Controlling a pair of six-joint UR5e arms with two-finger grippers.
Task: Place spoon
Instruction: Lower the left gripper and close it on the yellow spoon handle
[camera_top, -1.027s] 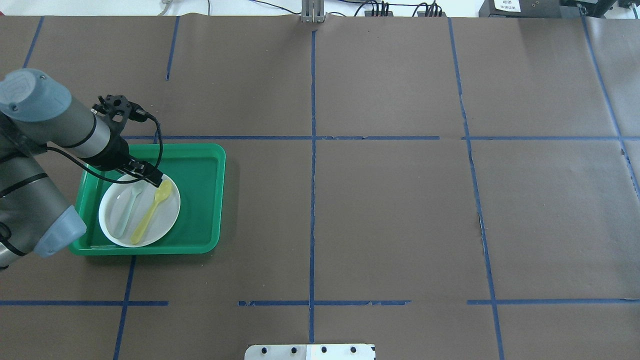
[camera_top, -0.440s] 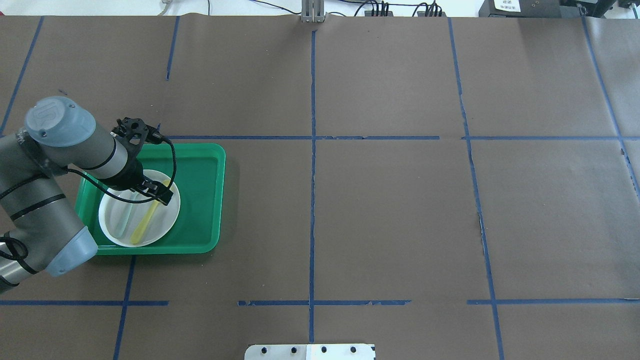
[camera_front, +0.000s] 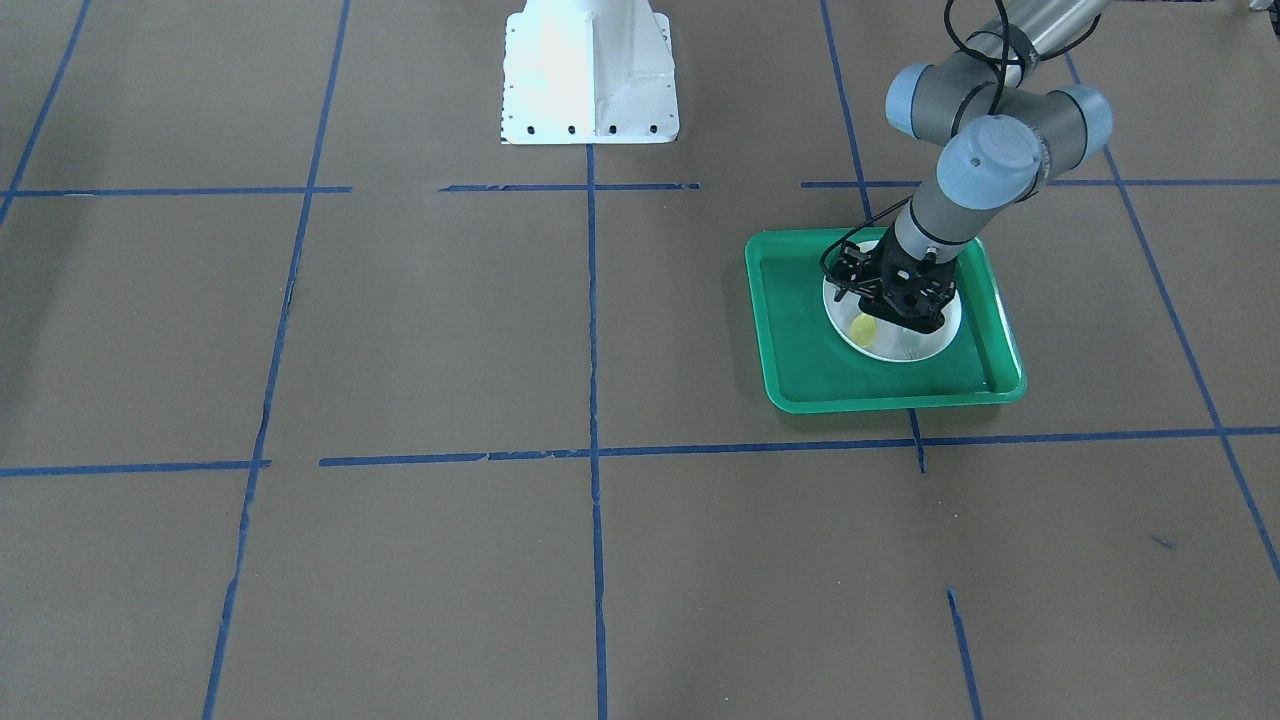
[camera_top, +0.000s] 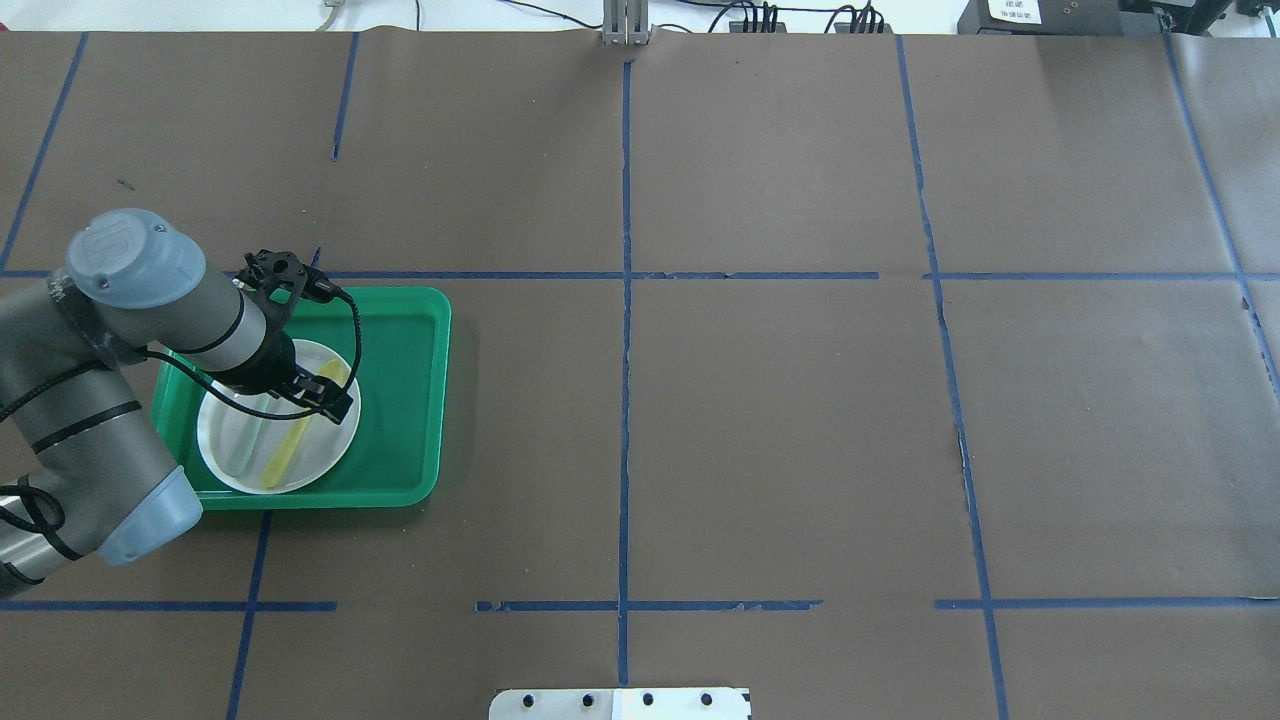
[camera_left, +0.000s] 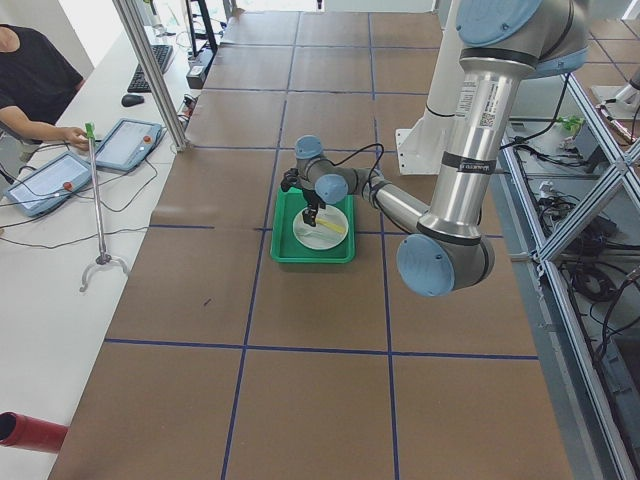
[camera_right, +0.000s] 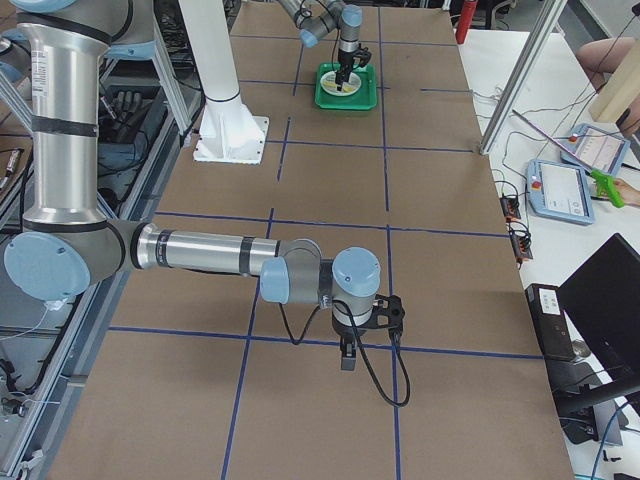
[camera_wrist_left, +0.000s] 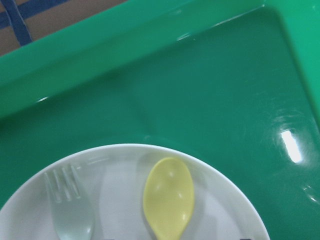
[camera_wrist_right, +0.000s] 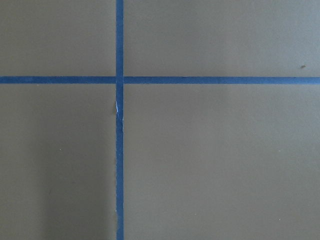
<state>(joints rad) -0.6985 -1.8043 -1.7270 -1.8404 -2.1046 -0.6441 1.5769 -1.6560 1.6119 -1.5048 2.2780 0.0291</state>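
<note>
The yellow spoon (camera_top: 292, 445) lies on a white plate (camera_top: 335, 440) in a green tray (camera_top: 400, 400), its bowl towards the far side. The left wrist view shows the bowl (camera_wrist_left: 169, 197) close below the camera. My left gripper (camera_top: 325, 398) hangs low over the spoon's neck, fingers apart, holding nothing. From the front it covers most of the plate, and only the spoon's bowl (camera_front: 863, 327) shows. My right gripper (camera_right: 345, 358) shows only in the exterior right view, above bare table far from the tray, and I cannot tell whether it is open or closed.
A pale grey-green fork (camera_top: 243, 445) lies on the plate beside the spoon, tines (camera_wrist_left: 65, 182) far. The tray has raised rims (camera_wrist_left: 100, 55). Brown paper with blue tape lines (camera_wrist_right: 119, 120) covers the table. The robot's white base (camera_front: 588, 70) stands at the middle of the table's near edge.
My left arm has swung towards the near side and right and has come down over the plate. The gripper now covers the spoon's neck. The spoon and fork have not moved.
</note>
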